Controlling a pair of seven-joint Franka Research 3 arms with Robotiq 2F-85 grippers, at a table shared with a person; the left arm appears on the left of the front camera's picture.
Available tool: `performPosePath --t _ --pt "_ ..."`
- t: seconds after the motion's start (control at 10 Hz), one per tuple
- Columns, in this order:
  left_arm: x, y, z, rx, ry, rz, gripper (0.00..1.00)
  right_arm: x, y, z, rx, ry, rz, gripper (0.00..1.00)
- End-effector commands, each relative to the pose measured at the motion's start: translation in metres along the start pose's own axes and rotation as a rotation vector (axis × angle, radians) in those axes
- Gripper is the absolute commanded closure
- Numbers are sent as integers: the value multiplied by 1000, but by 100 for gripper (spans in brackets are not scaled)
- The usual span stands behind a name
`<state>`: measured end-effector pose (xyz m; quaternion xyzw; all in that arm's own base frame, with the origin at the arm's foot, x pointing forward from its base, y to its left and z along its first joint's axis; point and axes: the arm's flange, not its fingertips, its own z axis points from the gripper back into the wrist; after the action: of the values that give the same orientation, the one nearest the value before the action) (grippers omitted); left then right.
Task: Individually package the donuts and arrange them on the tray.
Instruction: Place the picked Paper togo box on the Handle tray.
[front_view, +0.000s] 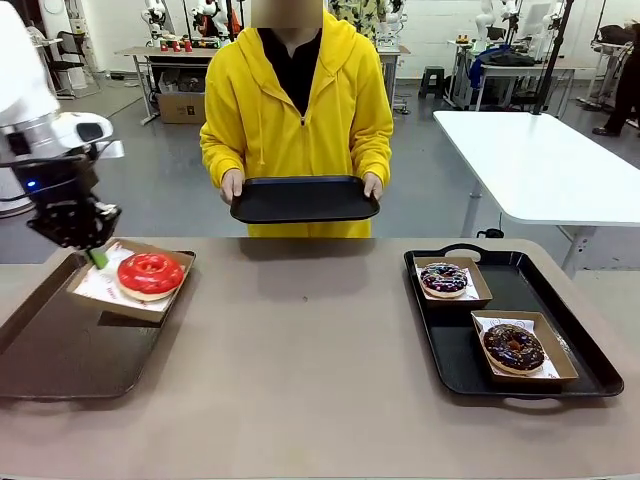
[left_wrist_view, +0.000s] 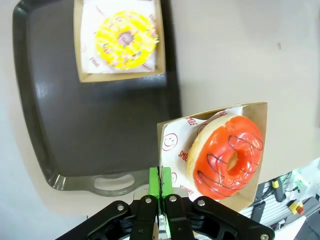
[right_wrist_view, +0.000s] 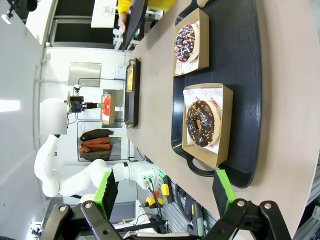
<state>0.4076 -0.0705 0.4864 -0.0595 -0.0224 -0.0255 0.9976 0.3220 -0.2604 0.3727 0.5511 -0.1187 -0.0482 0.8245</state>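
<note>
My left gripper (front_view: 97, 256) (left_wrist_view: 161, 184) is shut on the left rim of a paper-lined cardboard box (left_wrist_view: 252, 112). That box carries the glossy red donut (front_view: 150, 274) (left_wrist_view: 227, 157) and hangs slightly tilted over the right edge of the left black tray (front_view: 50, 350) (left_wrist_view: 100, 130). On that tray another box holds the yellow donut (left_wrist_view: 126, 39). The purple sprinkled donut (front_view: 443, 279) (right_wrist_view: 186, 42) and the chocolate donut (front_view: 513, 347) (right_wrist_view: 201, 123) sit boxed on the right tray (front_view: 580, 345) (right_wrist_view: 245, 60). Beyond that tray's handle end, my right gripper (right_wrist_view: 165, 192) is open and holds nothing.
A person in a yellow hoodie stands at the far side holding a third black tray (front_view: 305, 200) with both hands just beyond the table's edge. The brown tabletop (front_view: 310, 350) between the two trays is bare. A white table (front_view: 540, 160) stands behind on the right.
</note>
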Motion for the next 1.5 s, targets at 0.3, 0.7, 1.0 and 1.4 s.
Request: performPosePath --t 0.3,0.7,1.0,1.4 --pt "-8 39 -18 -13 -67 -25 99 0 2 -1 15 -12 -21 0" --pt "-8 38 -13 -10 -14 21 99 0 2 -1 15 -12 -21 0" --pt "-8 40 -16 -9 -22 10 99 0 2 -1 15 -12 -21 0" --pt "-36 106 -24 53 -42 -24 99 0 2 -1 15 -12 -21 0"
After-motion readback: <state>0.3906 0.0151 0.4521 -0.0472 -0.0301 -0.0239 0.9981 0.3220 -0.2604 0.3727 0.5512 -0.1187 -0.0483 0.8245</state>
